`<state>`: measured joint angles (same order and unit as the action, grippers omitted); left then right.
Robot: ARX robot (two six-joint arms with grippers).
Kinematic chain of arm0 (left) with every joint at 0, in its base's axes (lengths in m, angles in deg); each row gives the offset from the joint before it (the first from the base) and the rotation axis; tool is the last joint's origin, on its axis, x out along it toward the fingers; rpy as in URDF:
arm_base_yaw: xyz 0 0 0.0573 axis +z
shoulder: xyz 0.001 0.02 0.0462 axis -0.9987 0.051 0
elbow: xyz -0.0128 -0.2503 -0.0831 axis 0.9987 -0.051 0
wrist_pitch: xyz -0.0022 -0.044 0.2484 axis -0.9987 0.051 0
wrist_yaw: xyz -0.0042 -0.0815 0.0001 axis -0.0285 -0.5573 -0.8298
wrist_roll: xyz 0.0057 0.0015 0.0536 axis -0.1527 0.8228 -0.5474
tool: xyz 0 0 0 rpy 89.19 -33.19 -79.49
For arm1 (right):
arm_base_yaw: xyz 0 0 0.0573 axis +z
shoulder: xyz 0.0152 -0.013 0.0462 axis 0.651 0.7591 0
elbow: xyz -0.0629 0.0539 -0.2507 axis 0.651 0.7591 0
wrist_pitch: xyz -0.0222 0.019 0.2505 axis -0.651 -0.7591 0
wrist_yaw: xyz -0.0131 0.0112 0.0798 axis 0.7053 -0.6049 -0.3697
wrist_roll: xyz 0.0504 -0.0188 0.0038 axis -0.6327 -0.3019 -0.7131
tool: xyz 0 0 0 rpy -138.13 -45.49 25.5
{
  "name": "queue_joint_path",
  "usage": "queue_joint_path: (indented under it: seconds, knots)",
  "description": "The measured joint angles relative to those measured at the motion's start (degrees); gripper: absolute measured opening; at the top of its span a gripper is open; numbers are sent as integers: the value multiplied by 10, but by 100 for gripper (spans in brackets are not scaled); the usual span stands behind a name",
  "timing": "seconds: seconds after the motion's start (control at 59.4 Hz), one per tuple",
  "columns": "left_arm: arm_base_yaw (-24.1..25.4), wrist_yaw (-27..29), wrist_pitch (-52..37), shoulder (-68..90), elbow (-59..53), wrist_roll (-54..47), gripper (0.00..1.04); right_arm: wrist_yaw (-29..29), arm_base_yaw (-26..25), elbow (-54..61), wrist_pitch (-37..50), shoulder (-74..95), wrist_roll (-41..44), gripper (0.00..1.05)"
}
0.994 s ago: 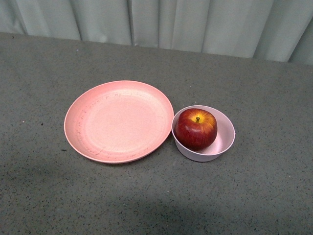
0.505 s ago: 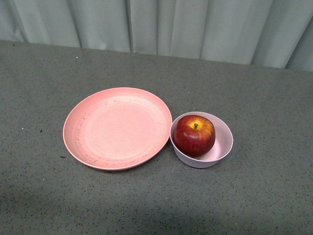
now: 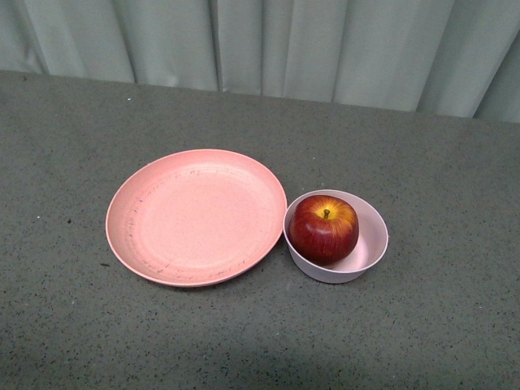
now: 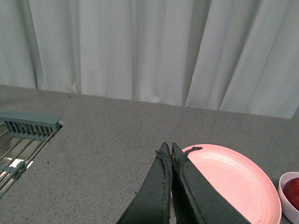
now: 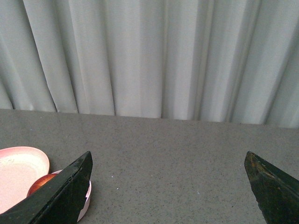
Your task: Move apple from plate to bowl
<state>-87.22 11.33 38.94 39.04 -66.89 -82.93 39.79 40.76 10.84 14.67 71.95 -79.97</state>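
Inside bowl (image 3: 370,244), apple (image 3: 324,229).

In the front view no arm was visible, and the worktop (image 3: 73,325) was cut by the picture's edges on three sides. The lower part of the apple (image 3: 324,229) was hidden behind the near wall of the bowl (image 3: 333,270).

In the left wrist view the left gripper (image 4: 168,150) covered the near rim of the plate (image 4: 233,177), and the picture's edge cut the bowl (image 4: 286,196) and the apple (image 4: 294,191) to a small part. A rack (image 4: 25,128) was cut off too.

In the right wrist view one finger (image 5: 60,196) hid most of the apple (image 5: 39,183) and the bowl (image 5: 87,193).
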Motion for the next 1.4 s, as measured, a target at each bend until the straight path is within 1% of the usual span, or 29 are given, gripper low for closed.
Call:
queue_joint_path:
  seconds: [0.27, 0.59, 0.657, 0.708, 0.927, 1.011, 1.112, 1.146, 1.314, 1.382, 1.398]
  knots:
    - [0, 0, 63, -64, 0, 0, 4, 0, 0, 0, 0, 0, 0, 95]
    - [0, 0, 107, -108, 0, 0, 4, 0, 0, 0, 0, 0, 0, 95]
    - [0, 0, 174, -157, 0, 0, 4, 0, 0, 0, 0, 0, 0, 95]
    - [0, -1, 202, -189, 0, 0, 4, 0, 0, 0, 0, 0, 0, 95]
    - [0, -1, 207, -203, 0, 0, 5, 0, 0, 0, 0, 0, 0, 95]
    - [0, -1, 207, -204, 0, 0, 21, 0, 0, 0, 0, 0, 0, 95]
    - [0, -1, 207, -204, 0, 0, 37, 0, 0, 0, 0, 0, 0, 95]
    - [0, -1, 207, -204, 0, 0, 44, 0, 0, 0, 0, 0, 0, 95]
    - [0, -1, 207, -204, 0, 0, 71, 0, 0, 0, 0, 0, 0, 95]
    - [0, -1, 207, -204, 0, 0, 85, 0, 0, 0, 0, 0, 0, 95]
    - [0, -1, 207, -204, 0, 0, 87, 0, 0, 0, 0, 0, 0, 95]
